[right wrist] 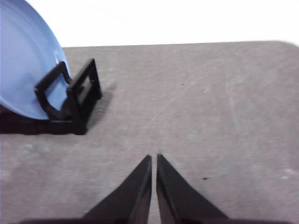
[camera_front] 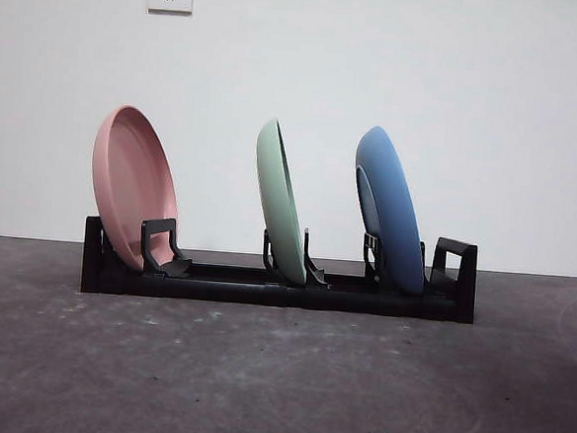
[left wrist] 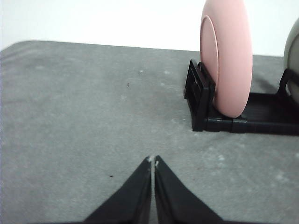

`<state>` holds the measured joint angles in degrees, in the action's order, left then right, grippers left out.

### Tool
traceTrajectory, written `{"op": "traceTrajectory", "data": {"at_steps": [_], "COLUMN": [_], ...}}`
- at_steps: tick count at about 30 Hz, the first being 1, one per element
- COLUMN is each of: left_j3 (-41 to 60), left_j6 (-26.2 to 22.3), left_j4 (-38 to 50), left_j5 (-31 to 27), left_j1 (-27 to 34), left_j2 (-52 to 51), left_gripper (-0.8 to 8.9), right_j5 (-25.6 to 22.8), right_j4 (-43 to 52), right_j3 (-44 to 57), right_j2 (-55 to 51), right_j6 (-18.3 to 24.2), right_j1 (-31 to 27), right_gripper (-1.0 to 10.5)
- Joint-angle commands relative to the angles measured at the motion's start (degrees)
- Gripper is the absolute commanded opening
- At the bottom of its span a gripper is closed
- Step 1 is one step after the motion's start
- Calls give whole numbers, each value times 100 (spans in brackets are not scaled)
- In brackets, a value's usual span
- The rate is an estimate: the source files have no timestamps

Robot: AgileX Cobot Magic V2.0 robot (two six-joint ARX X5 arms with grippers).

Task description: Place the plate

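On the black plastic rack (camera_front: 263, 292), your tilted round pink plate (camera_front: 132, 186) could tip if bumped, with both the left gripper (left wrist: 153, 162) and right gripper (right wrist: 153, 158) closed and empty.

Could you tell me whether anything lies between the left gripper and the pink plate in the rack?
Nothing visible does. In the left wrist view only bare grey table separates the left gripper, jaws shut, from the pink plate, which stands at the end of the black rack. The rack's end frame sits against the plate's base.
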<state>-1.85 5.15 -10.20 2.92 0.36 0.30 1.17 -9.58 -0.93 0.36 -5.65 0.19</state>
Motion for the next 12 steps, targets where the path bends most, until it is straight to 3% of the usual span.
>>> {"op": "traceTrajectory", "data": {"at_steps": [1, 6, 12], "left_j3": [103, -105, -758], "left_j6": [1021, 1696, 1897], "left_j4": [85, 116, 85], "left_j5": [70, 358, 356], "left_j1": [4, -142, -313], "left_j2": [-11, 37, 424], "left_gripper": [9, 10, 11], "right_j5": [210, 461, 511], "right_j4": [9, -7, -431], "right_j3": [7, -184, -852], "right_j2": [-15, -9, 44], "right_j6": [-765, -1386, -1840], "right_j1": [4, 129, 284], "right_gripper": [13, 12, 12]}}
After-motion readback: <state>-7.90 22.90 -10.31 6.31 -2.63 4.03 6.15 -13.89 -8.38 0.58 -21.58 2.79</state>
